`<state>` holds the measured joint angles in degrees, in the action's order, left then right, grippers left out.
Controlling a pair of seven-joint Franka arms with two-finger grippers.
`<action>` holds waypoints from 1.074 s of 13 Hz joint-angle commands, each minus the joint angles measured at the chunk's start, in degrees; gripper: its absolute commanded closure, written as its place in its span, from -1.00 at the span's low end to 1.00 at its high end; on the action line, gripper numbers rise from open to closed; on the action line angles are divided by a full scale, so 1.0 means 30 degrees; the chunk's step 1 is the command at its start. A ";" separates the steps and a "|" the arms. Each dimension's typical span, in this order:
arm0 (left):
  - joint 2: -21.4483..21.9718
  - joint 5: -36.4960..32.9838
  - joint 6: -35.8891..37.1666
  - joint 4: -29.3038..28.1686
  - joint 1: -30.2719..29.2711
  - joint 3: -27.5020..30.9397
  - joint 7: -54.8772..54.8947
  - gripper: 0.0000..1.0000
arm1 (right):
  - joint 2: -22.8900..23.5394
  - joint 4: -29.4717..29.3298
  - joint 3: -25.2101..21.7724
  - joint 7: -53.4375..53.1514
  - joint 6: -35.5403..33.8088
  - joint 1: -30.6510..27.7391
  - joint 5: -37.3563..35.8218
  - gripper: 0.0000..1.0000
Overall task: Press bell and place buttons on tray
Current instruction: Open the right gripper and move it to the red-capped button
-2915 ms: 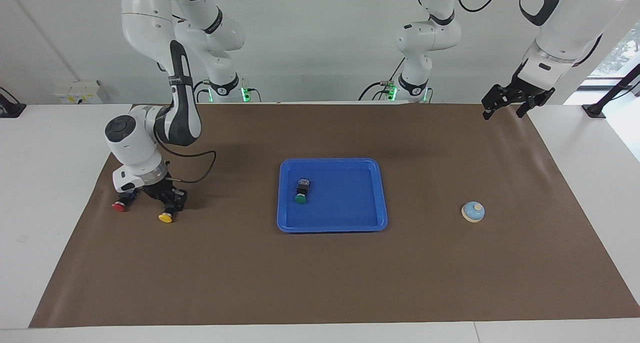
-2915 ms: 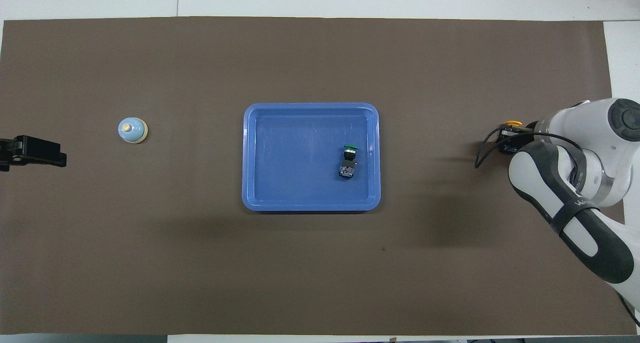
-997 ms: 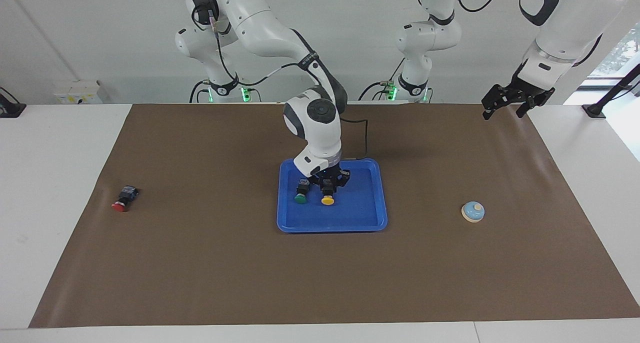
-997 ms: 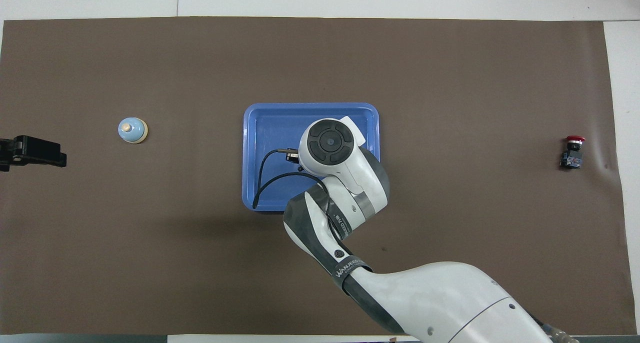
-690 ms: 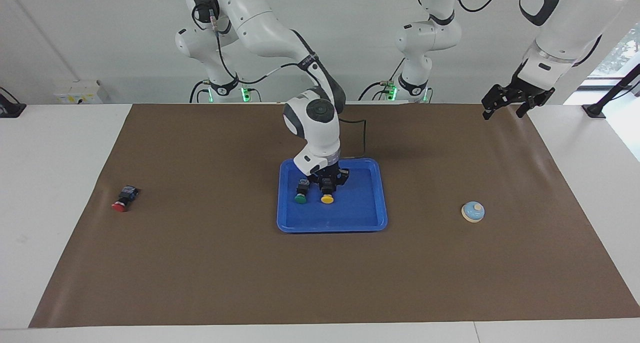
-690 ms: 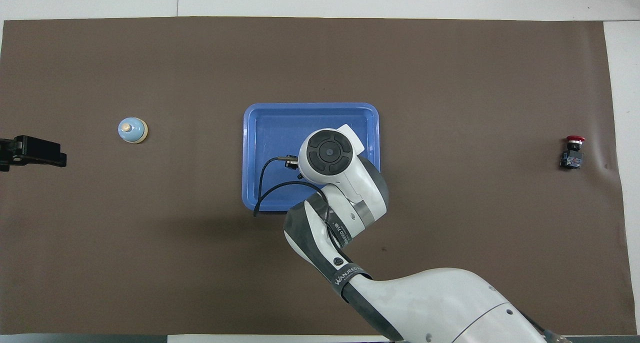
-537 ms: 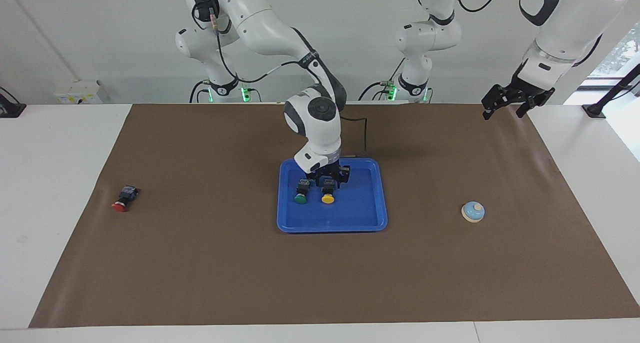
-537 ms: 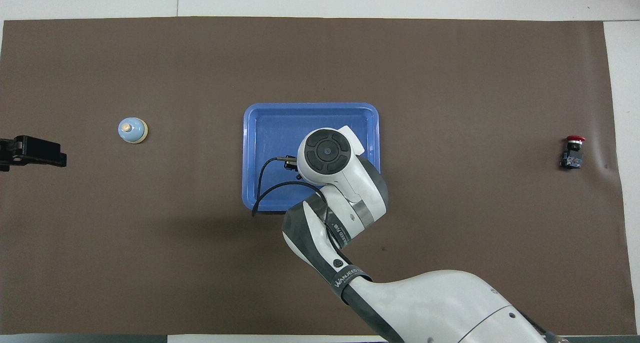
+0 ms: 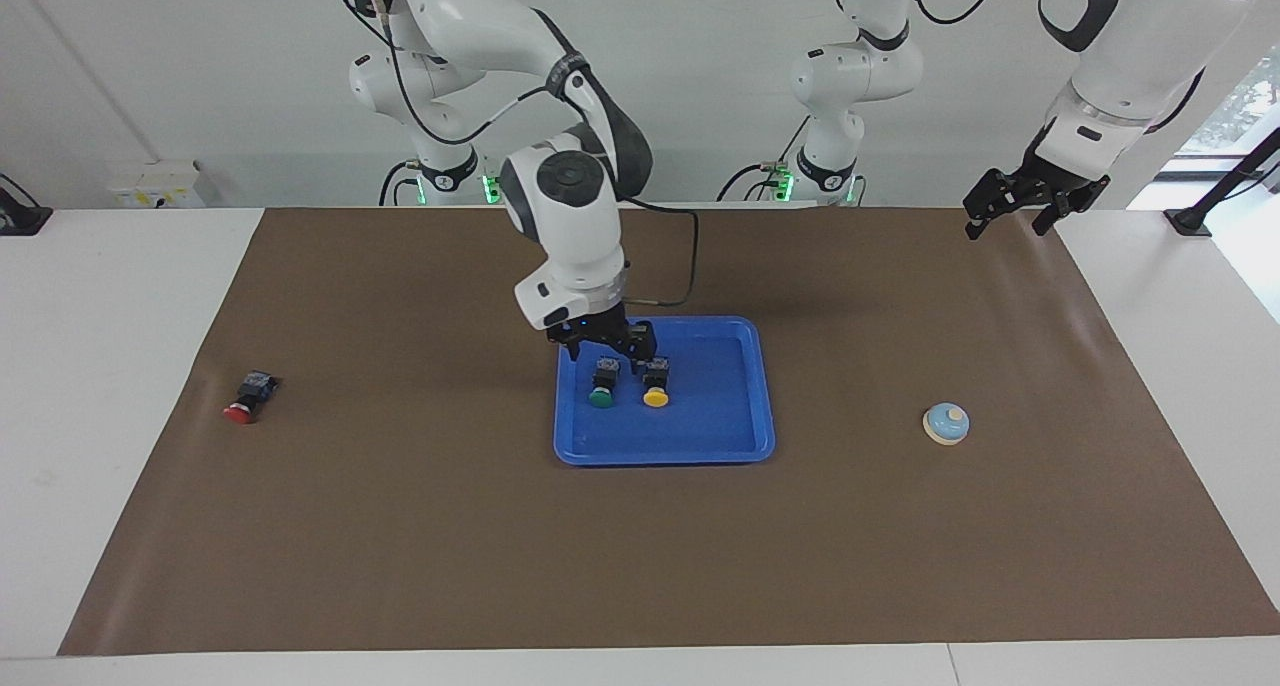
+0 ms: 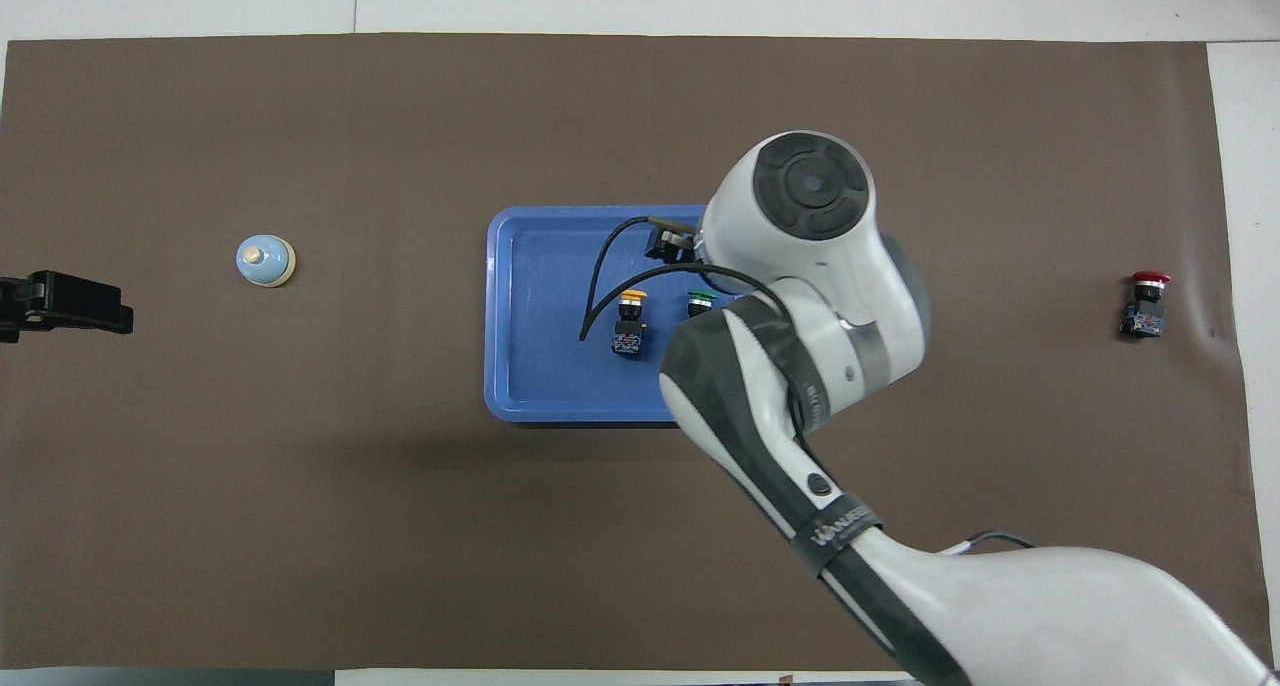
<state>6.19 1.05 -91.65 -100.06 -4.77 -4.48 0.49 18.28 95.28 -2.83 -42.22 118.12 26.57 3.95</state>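
facing view, right gripper (image 9: 603,344): raised just above the robots' edge of the flat rectangular blue plastic tray (image 9: 735,436), over the mid-table; its black fingers stand apart and grip nothing.
right gripper, change: a second ago it was low over the tray with the yellow-capped black push button (image 9: 656,387) between its fingers; now it has let go, lifted, and drifted toward the right arm's end.
yellow button, place: lying on the tray floor, cap pointing away from the robots, just beside the green-capped black push button (image 9: 601,387), which lies the same way; the two do not touch.
overhead view, check: both buttons show on the tray, the yellow one (image 10: 630,318) in the open, the green one (image 10: 701,300) partly under the arm.
red-capped black push button (image 9: 247,397): alone on the brown mat near the table edge at the right arm's end, well apart from the tray.
small round light-blue bell with cream knob (image 9: 946,423): on the mat between the tray and the left arm's end, nothing touching it.
left gripper (image 9: 1018,209): waits in the air over the corner of the table by the left arm's base; its fingers are apart and hold nothing.
meaning for the task: two of three buttons are in place; judging by the drift, the red one is probably next.
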 commanded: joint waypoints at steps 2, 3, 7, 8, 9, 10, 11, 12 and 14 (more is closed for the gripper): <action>0.0106 -0.0087 0.0141 -0.0015 0.0066 0.0086 0.0012 -1.00 | -0.1287 0.0380 0.0095 0.4713 -0.1401 -0.4129 0.0148 -1.00; 0.0106 -0.0087 0.0141 -0.0015 0.0066 0.0086 0.0012 -1.00 | -0.1376 0.0467 0.0095 0.5974 -0.1666 -0.5330 0.0003 -1.00; 0.0106 -0.0087 0.0141 -0.0015 0.0066 0.0086 0.0012 -1.00 | -0.1784 0.1839 0.0095 0.9759 -0.1407 -0.8938 -0.1517 -1.00; 0.0106 -0.0087 0.0141 -0.0015 0.0066 0.0086 0.0012 -1.00 | -0.2048 0.2744 0.0095 1.0346 -0.0593 -0.9815 -0.1986 -1.00; 0.0106 -0.0087 0.0141 -0.0015 0.0066 0.0086 0.0012 -1.00 | -0.2283 0.3768 0.0095 1.1106 0.0489 -1.0636 -0.2368 -1.00; 0.0106 -0.0087 0.0141 -0.0015 0.0066 0.0086 0.0012 -1.00 | -0.2488 0.4707 0.0095 1.1896 0.1660 -1.1370 -0.2488 -1.00; 0.0106 -0.0058 0.0141 -0.0015 0.0066 0.0086 0.0012 -1.00 | -0.2693 0.5644 0.0095 1.2426 0.2657 -1.2131 -0.2518 -1.00; 0.0106 -0.0087 0.0141 -0.0015 0.0066 0.0086 0.0012 -1.00 | -0.2782 0.6379 0.0095 1.2722 0.3596 -1.2632 -0.2576 -1.00; 0.0106 -0.0087 0.0141 -0.0015 0.0066 0.0086 0.0012 -1.00 | -0.2493 0.6854 0.0095 1.2725 0.4568 -1.3364 -0.3014 -1.00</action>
<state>6.19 1.05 -91.65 -100.06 -4.77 -4.48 0.49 12.67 112.00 -3.33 -4.52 128.75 -11.59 -3.63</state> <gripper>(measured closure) 0.000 0.000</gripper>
